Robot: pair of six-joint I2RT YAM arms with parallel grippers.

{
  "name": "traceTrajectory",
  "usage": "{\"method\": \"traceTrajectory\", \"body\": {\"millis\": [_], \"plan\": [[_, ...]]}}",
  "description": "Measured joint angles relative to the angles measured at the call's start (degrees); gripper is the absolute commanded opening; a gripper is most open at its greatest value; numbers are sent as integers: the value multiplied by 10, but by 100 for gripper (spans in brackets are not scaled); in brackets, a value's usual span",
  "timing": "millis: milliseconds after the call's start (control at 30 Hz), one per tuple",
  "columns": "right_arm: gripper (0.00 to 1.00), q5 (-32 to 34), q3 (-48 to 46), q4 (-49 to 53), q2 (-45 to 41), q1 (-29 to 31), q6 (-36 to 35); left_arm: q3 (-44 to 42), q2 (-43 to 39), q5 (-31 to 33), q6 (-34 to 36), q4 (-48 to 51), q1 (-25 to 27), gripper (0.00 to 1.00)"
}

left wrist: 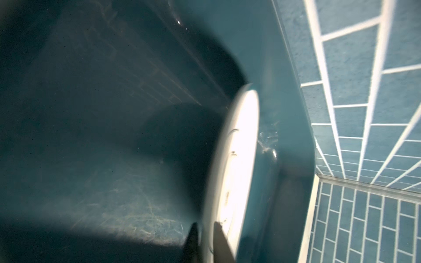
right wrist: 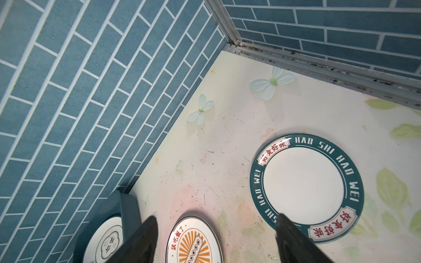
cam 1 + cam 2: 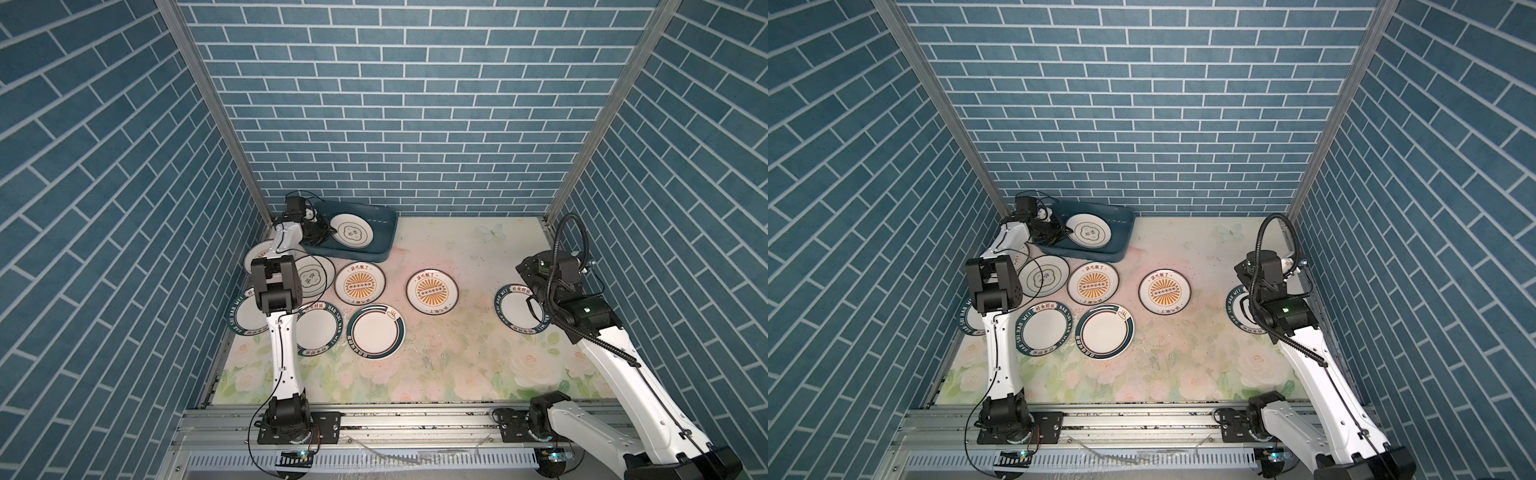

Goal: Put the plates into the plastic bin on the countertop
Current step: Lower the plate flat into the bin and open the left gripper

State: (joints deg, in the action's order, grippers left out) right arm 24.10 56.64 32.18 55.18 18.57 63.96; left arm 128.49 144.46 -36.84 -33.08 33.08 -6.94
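The teal plastic bin (image 3: 376, 212) (image 3: 1122, 217) stands at the back left of the countertop (image 3: 457, 353). A white emblem plate (image 3: 353, 235) (image 1: 239, 148) is inside it, blurred in the left wrist view. My left gripper (image 3: 331, 230) (image 1: 206, 227) reaches into the bin, its fingers close on either side of that plate's rim; contact is unclear. My right gripper (image 2: 216, 239) hovers open and empty over the countertop, beside a green-banded plate (image 3: 515, 307) (image 2: 305, 189). Several more plates lie flat, among them three sunburst ones (image 3: 360, 283) (image 3: 432, 291).
Green-banded plates (image 3: 376, 331) (image 3: 318, 328) (image 3: 245, 316) and an emblem plate (image 3: 311, 277) crowd the left, partly under my left arm (image 3: 282, 353). Blue brick walls (image 3: 415, 124) enclose three sides. A grey metal rail (image 3: 415, 419) runs along the front.
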Motion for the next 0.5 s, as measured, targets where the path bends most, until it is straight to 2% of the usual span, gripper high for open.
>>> {"method": "traceTrajectory", "body": {"millis": [133, 500], "plan": [[81, 7, -10, 5, 1, -2, 8, 4, 2, 3, 10, 16, 0, 34], [84, 13, -37, 3, -1, -16, 29, 18, 5, 35, 23, 35, 0, 61]]}}
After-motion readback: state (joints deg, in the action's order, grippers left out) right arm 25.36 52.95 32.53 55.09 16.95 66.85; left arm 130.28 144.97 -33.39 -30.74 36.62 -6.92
